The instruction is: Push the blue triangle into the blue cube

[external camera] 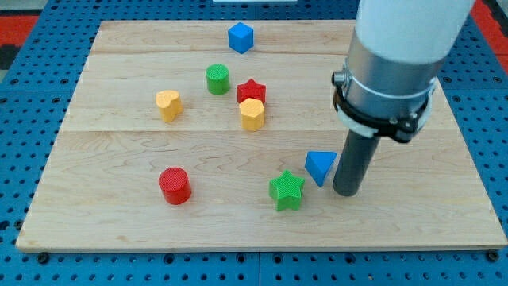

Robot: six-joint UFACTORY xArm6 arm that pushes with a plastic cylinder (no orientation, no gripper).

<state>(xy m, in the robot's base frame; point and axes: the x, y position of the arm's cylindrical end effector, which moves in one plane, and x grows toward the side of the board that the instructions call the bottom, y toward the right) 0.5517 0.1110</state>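
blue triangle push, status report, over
My tip just right of the blue triangle, about touching. Blue cube far off at the view's top. Red star and yellow hexagon block near the path.

One camera stands off the near edge of the wooden board (111, 222), raised and tilted down toward twelve o'clock. It is close enough that the board nearly fills the view, with blue pegboard (24, 159) edging it and the arm's white body (409, 32) cut off at one o'clock.

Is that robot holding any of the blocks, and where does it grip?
Nothing is held. My tip sits just to the view's right of the blue triangle; it only pushes.
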